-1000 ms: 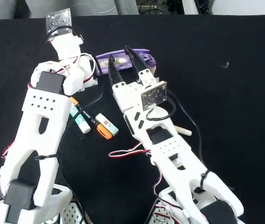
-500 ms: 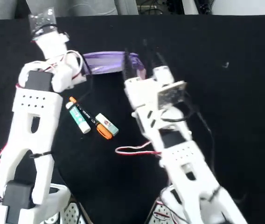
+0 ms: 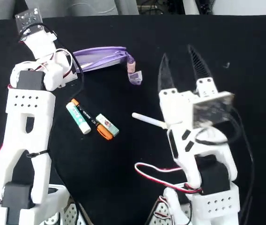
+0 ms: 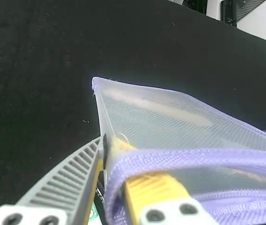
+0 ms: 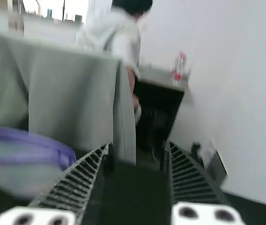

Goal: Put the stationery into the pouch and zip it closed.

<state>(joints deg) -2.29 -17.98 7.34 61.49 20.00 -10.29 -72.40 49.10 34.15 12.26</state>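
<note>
Pouch (image 3: 100,58) (purple mesh) has one end pinched in the left tool (image 4: 108,149); the right tool (image 3: 177,52) is partly open and empty, well apart, over the black surface (image 3: 245,56).

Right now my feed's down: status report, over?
Left gripper shut on mesh pouch edge. Right gripper open, empty. Glue stick, marker, eraser, white stick outside it.
</note>
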